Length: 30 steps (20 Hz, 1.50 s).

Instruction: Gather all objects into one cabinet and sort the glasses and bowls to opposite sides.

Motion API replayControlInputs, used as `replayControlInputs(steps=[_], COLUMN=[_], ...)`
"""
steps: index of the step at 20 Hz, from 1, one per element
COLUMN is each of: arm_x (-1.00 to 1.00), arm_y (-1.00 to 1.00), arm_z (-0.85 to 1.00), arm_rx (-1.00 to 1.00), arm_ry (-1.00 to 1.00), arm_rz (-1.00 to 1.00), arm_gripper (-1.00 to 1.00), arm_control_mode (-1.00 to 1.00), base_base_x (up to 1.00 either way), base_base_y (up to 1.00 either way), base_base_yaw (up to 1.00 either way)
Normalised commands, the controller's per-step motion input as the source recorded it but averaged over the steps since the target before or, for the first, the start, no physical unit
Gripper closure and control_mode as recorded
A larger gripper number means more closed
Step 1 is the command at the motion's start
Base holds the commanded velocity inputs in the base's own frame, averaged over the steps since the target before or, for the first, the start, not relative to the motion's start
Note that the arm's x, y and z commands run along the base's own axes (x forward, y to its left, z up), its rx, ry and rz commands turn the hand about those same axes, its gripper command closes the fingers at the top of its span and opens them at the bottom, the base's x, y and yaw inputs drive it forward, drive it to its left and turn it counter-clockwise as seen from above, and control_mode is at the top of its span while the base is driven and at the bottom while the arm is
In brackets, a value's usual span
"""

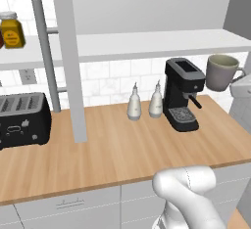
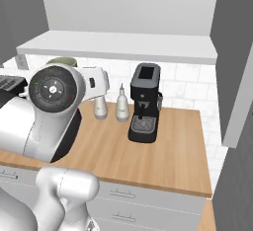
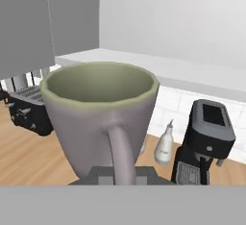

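The claw point(image 3: 117, 173) pinches the plain grey-beige ceramic mug point(image 3: 98, 116) by its loop handle, upright above the wooden worktop point(image 1: 122, 149), apparently for shelving in the cabinet.

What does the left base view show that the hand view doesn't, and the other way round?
Left base view alone: the amber jar on the far-left shelf, the grey bar handle of the cabinet door, and two white bottles side by side.

Hand view alone: the inside of the mug, seen close up.

Both: the mug, the black coffee machine, the black toaster, the white shelf and the wooden counter.
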Motion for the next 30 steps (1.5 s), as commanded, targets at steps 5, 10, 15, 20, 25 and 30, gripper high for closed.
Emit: replayControlInputs(steps=[5,10,15,20,25,30], arm_x=[0.00,0.00,0.00,0.00,0.00,0.00], arm_y=[0.00,0.00,0.00,0.00,0.00,0.00], arm_z=[0.00,0.00,0.00,0.00,0.00,0.00], arm_rx=[0.00,0.00,0.00,0.00,0.00,0.00], arm_ry=[0.01,0.00,0.00,0.00,0.00,0.00], arm_rz=[0.00,0.00,0.00,0.00,0.00,0.00], arm_gripper=[1.00,1.00,1.00,1.00,1.00,1.00], arm_control_mode=[-1.00,1.00,1.00,1.00,1.00,1.00], base_base_x=[0.00,-0.47,-1.00,-0.71,-0.30,-0.31], base_base_y=[0.00,0.00,0.00,0.05,0.27,0.71], base_base_yaw=[0.00,-0.03,-0.07,-0.02,0.00,0.00])
